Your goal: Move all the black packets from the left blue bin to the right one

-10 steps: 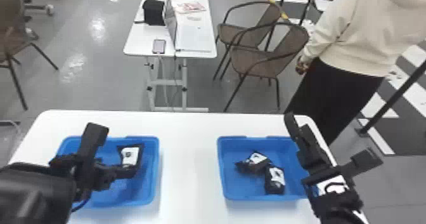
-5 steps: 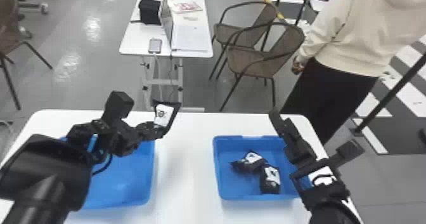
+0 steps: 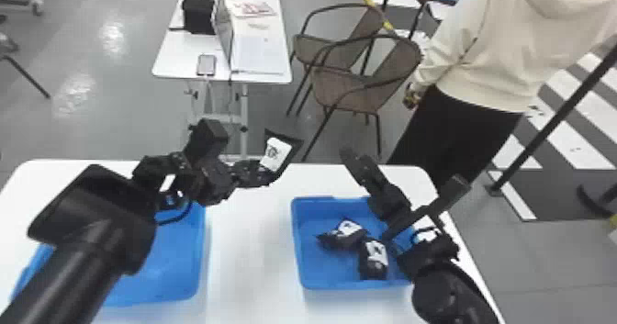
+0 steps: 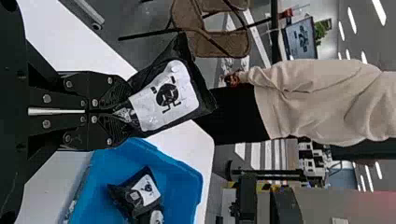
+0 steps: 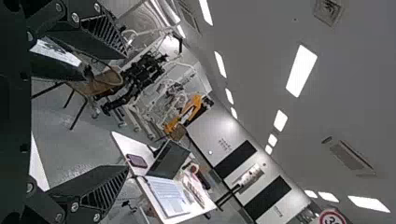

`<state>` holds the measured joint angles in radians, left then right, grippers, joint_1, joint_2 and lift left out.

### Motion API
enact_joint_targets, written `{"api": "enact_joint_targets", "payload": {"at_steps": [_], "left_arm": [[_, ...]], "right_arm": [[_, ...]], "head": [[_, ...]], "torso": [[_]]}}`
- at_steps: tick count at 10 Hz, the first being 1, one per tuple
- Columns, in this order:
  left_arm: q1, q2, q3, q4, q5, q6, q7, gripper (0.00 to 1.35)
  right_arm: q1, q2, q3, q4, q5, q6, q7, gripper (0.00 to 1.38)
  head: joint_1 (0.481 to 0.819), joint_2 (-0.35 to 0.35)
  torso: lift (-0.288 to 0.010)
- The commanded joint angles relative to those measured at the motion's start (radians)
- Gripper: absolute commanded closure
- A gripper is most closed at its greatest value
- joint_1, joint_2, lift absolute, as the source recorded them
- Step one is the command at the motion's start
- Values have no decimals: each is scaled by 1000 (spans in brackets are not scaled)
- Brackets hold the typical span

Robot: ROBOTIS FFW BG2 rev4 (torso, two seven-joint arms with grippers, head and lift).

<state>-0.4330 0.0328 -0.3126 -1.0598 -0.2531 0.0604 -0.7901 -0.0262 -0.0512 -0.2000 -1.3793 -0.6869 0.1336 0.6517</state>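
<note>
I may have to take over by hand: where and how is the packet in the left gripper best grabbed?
Probably by the packet's wide free end, coming from opposite the left gripper: its narrow, crumpled end is pinched between the fingers, while the broad end juts past the fingertips.

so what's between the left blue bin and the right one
Bare white table between the left bin and the right bin, in the head view; toward its far side the left gripper holds up a black packet.
</note>
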Motion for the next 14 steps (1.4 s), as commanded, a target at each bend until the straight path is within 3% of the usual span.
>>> {"api": "enact_joint_targets", "payload": {"at_steps": [1, 3, 8, 9, 11, 13, 14], "left_arm": [[-62, -11, -74, 89, 58, -36, -29, 1145], [-109, -28, -131, 155, 97, -62, -47, 1145], [-124, -35, -157, 172, 138, -68, -44, 1145], [-127, -35, -158, 173, 138, -68, -43, 1145], [-127, -35, -158, 175, 138, -71, -40, 1145], [-125, -35, -151, 176, 138, -76, -40, 1145], [-124, -35, -145, 176, 140, -79, -37, 1144]], "right_arm": [[-31, -2, 22, 26, 6, 9, 6, 186], [-54, -2, 56, 36, 21, 29, 22, 183], [-92, -2, 117, 72, 38, 29, 32, 209], [-100, -2, 128, 86, 36, 29, 46, 380], [-101, -2, 133, 91, 38, 43, 52, 1009], [-93, -1, 137, 89, 56, 43, 57, 1124], [-92, -1, 137, 89, 67, 43, 57, 1305]], "head": [[695, -232], [695, -253], [695, -240], [695, -238], [695, -223], [695, -218], [695, -216]], "torso": [[0], [0], [0], [0], [0], [0], [0]]}}
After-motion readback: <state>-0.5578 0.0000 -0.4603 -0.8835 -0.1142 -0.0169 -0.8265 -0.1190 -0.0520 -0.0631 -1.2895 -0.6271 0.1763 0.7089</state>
